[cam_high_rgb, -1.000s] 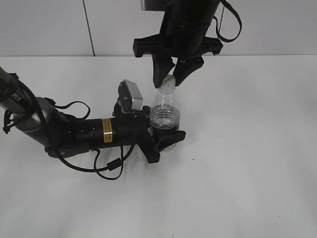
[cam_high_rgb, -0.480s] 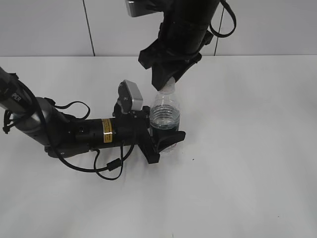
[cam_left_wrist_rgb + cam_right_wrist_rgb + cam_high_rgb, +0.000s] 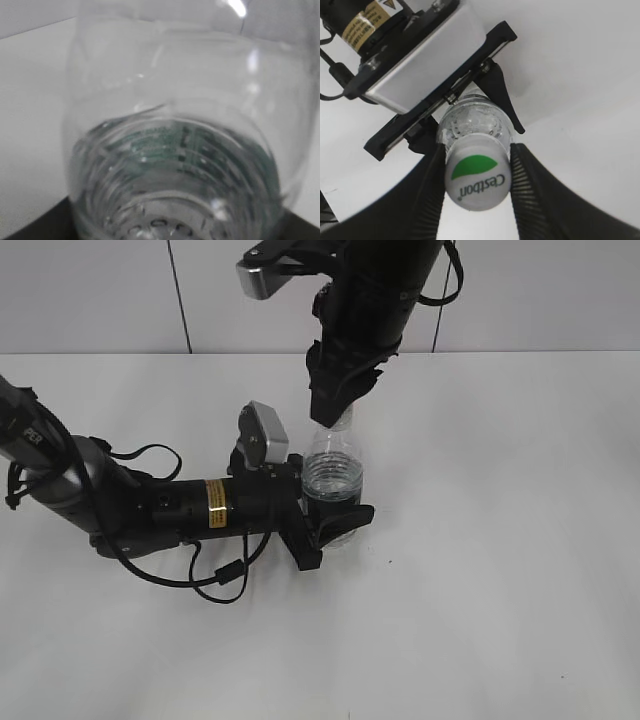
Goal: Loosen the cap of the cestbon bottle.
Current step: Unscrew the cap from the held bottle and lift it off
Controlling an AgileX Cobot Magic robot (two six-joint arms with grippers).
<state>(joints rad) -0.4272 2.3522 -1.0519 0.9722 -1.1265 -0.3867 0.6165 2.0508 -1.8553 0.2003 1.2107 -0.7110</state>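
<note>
The clear cestbon bottle (image 3: 333, 478) stands upright on the white table, about half full of water. My left gripper (image 3: 335, 522) lies low along the table and is shut on the bottle's lower body. The bottle (image 3: 175, 150) fills the left wrist view, its green label showing through the water. My right gripper (image 3: 335, 412) comes down from above and is shut on the cap, which its fingers hide in the exterior view. In the right wrist view the white cap (image 3: 477, 172) with a green leaf mark and "Cestbon" lettering sits pinched in my right gripper (image 3: 476, 175).
The left arm (image 3: 130, 505) and its cables lie across the table's left half. The white table (image 3: 500, 540) runs to a pale wall at the back. Open table surface lies to the right and front of the bottle.
The right gripper has turned about the bottle's axis while staying on the cap; its body and wrist camera have swung round to the left. The bottle and left arm have not moved.
</note>
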